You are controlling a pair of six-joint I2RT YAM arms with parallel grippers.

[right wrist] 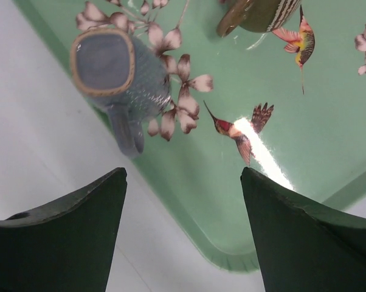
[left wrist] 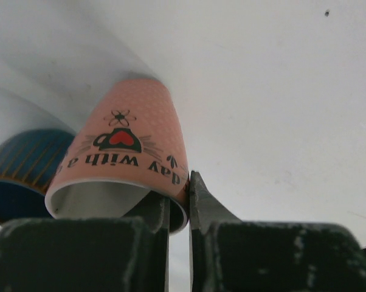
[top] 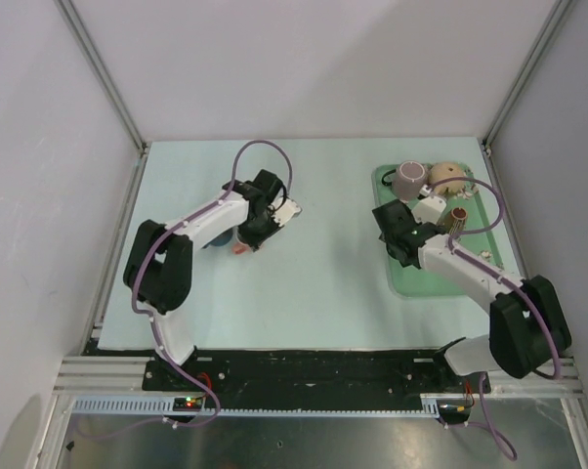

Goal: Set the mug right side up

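Salmon-pink printed ceramic mug (left wrist: 131,140): left side of pale bench (top: 323,283), beside blue striped cup (left wrist: 25,167). Left gripper (left wrist: 179,201) narrow, pinching the mug's rim wall. Right gripper (right wrist: 183,201) wide, holding nothing, over green floral tray (right wrist: 329,109) bearing grey handled mug (right wrist: 119,76).

The right tool (right wrist: 183,176) stands wide open over the near corner of a green tray (right wrist: 317,121) — painted with flowers and hummingbirds. A grey mug (right wrist: 119,76) rests on it, handle toward the tool.
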